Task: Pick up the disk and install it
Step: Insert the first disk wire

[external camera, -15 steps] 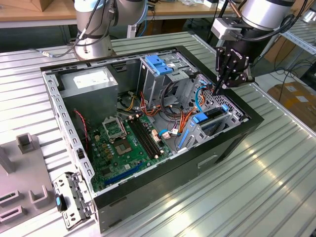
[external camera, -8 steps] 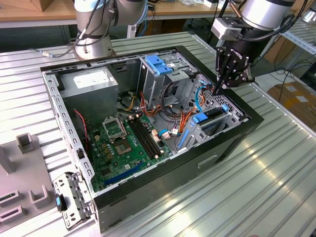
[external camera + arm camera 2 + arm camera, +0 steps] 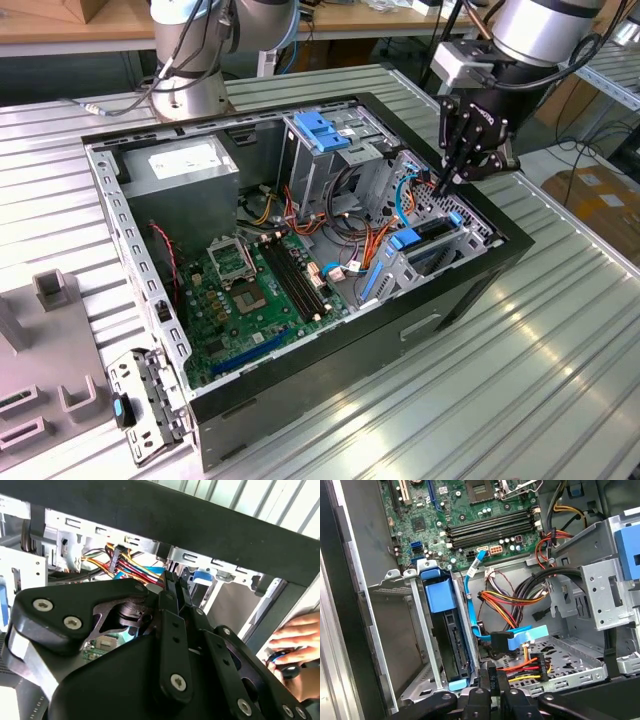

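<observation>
End effector (image 3: 447, 178) with fingers nearly closed, clamping something thin, is hovering over the flat dark-grey disk (image 3: 451, 645) sitting upright in the metal drive cage (image 3: 422, 630), where the thin blue cable (image 3: 470, 600) and orange-yellow wires (image 3: 512, 600) are risking a snag.

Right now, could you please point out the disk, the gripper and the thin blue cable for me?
disk (image 3: 451, 645): first wrist view, its dark face inside the bay.
gripper (image 3: 447, 178): exterior view, between its fingertips above the bay.
thin blue cable (image 3: 468, 597): first wrist view, mid-length of its curve.
</observation>
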Robot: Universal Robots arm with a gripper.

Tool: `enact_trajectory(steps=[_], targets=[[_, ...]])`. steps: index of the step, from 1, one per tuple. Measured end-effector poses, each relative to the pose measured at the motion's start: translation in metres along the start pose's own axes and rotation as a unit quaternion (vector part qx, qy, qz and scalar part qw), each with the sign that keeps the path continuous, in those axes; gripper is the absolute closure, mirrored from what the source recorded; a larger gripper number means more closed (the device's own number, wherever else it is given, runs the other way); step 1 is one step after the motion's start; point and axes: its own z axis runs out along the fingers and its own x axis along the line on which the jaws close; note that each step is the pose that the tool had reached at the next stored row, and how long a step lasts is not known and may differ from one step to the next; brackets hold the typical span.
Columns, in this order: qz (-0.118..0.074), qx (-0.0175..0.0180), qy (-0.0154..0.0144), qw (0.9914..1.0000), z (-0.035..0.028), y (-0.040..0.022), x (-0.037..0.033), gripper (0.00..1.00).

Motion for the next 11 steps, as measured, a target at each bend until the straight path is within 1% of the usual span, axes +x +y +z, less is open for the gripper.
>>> enact_trajectory(steps=[1,3,5,6,8,11], targets=[[-0.013,0.0002,0.0,0.99992,0.0008,0.0004,0.0002,0.83],[-0.026,0.0005,-0.0003,0.99966,0.0018,0.001,0.0005,0.83],[-0.037,0.0007,-0.0004,0.99932,0.0025,0.002,0.0008,0.83],[-0.045,0.0008,-0.0006,0.999,0.0033,0.003,0.0013,0.83],[-0.052,0.0009,-0.0007,0.99862,0.0042,0.0043,0.0021,0.83],[-0.072,0.0011,-0.0016,0.99742,0.0075,0.0075,0.0062,0.83]])
